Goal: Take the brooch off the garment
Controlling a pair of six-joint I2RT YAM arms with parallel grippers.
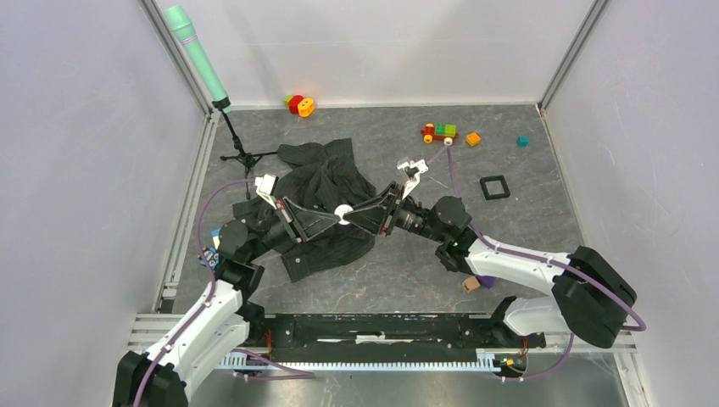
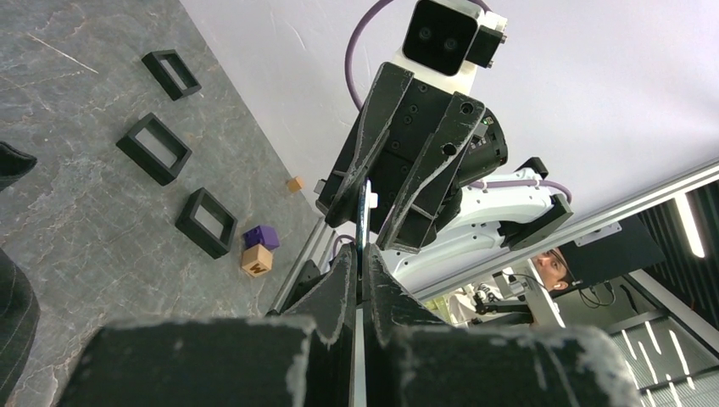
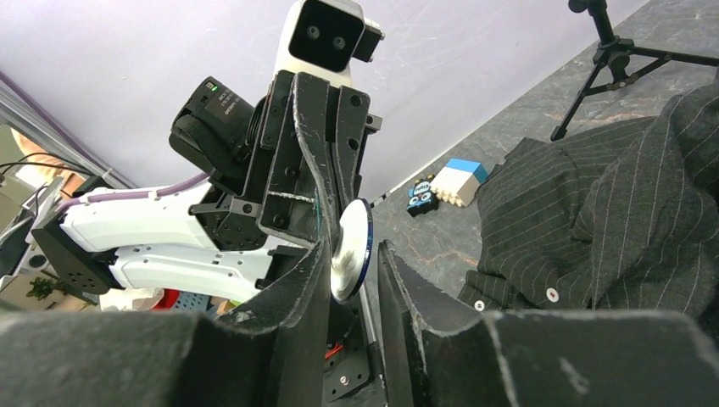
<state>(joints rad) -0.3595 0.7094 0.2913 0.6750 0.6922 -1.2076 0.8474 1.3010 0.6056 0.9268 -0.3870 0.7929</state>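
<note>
The brooch (image 1: 342, 212) is a small round disc with a silvery back and a dark-blue rim, held in the air above the garment (image 1: 326, 170), a dark pinstriped shirt heaped on the table. My left gripper (image 1: 335, 217) is shut on the brooch. In the left wrist view the brooch (image 2: 362, 216) shows edge-on at the left gripper (image 2: 360, 259). My right gripper (image 1: 356, 212) faces it, open. In the right wrist view the brooch (image 3: 352, 246) sits between the spread jaws of the right gripper (image 3: 352, 263), against one finger. The shirt (image 3: 610, 195) lies to the right there.
A microphone stand (image 1: 237, 153) stands left of the shirt. A toy train (image 1: 439, 131), an orange block (image 1: 473, 138), a teal cube (image 1: 523, 141) and a black square frame (image 1: 494, 186) lie at the back right. A purple block (image 2: 261, 236) and a wooden block (image 2: 257, 260) lie near my right arm.
</note>
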